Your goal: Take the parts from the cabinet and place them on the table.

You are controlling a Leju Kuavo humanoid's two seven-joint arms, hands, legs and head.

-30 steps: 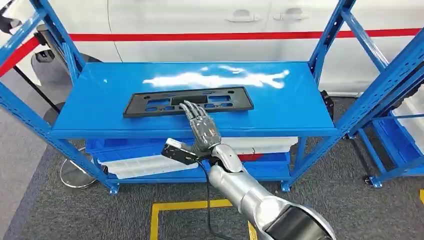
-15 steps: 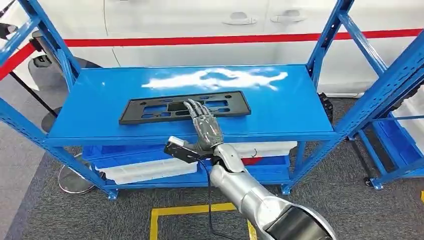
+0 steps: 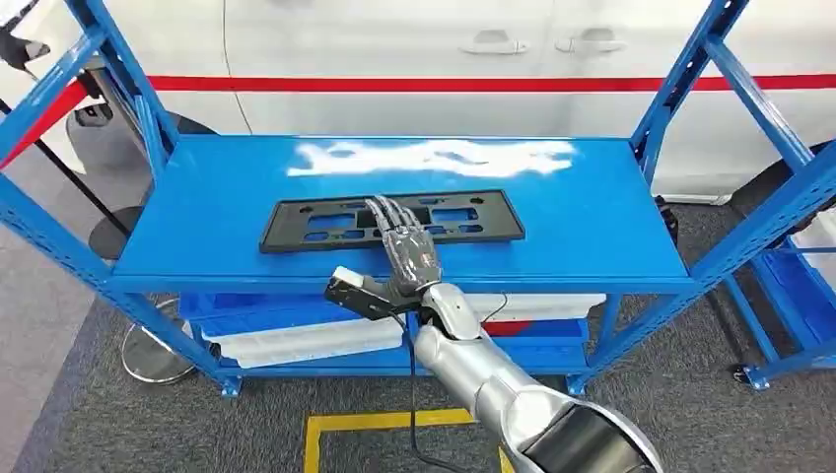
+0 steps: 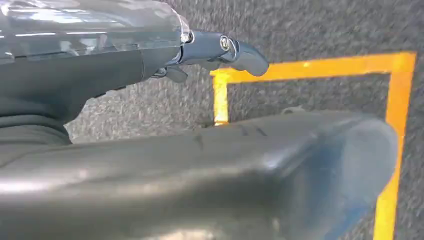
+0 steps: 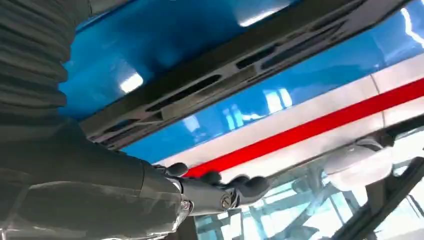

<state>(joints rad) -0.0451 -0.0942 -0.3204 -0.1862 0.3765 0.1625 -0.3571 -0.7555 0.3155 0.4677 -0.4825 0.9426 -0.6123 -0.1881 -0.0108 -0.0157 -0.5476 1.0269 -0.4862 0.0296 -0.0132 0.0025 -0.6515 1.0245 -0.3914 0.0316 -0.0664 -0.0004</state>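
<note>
Right hand [image 3: 406, 246] unmoved, fingers flat over black part [image 3: 296, 229] on shelf [image 3: 601, 232]

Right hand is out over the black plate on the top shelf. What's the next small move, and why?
Probably curl the right hand down so its fingers close on the near long edge of the black plate. The hand lies stretched over the plate's middle with fingers extended, not gripping, and the plate lies flat on the blue shelf. Whether the fingertips already touch it can't be told.
</note>
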